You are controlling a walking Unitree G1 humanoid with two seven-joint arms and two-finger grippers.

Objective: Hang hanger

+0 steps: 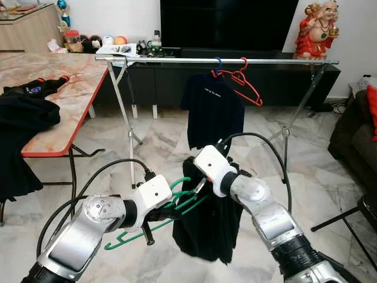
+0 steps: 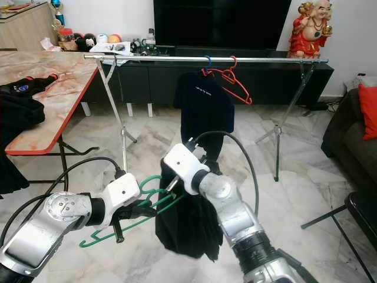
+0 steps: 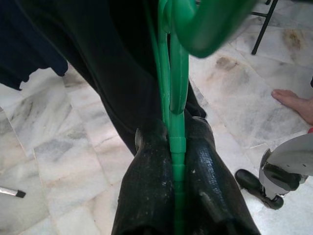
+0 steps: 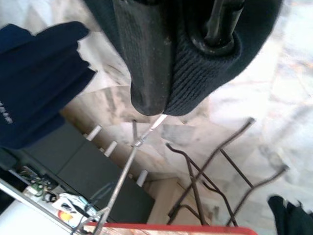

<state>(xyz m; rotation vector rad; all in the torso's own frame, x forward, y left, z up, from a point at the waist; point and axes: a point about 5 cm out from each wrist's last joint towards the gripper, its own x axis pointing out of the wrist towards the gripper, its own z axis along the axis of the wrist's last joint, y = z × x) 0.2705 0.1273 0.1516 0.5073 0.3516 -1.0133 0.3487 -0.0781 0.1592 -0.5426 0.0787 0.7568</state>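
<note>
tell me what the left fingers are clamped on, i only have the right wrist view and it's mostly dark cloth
Observer: The left gripper is shut on a green hanger, its bar pinched between the fingers.
Operator: what's my right side holding then
Observer: The right gripper grips a black garment hanging beside that hanger.
Operator: any room on the rail
Observer: The clothes rail carries a dark t-shirt and a red hanger near its middle; the stretch left of them is bare.
</note>
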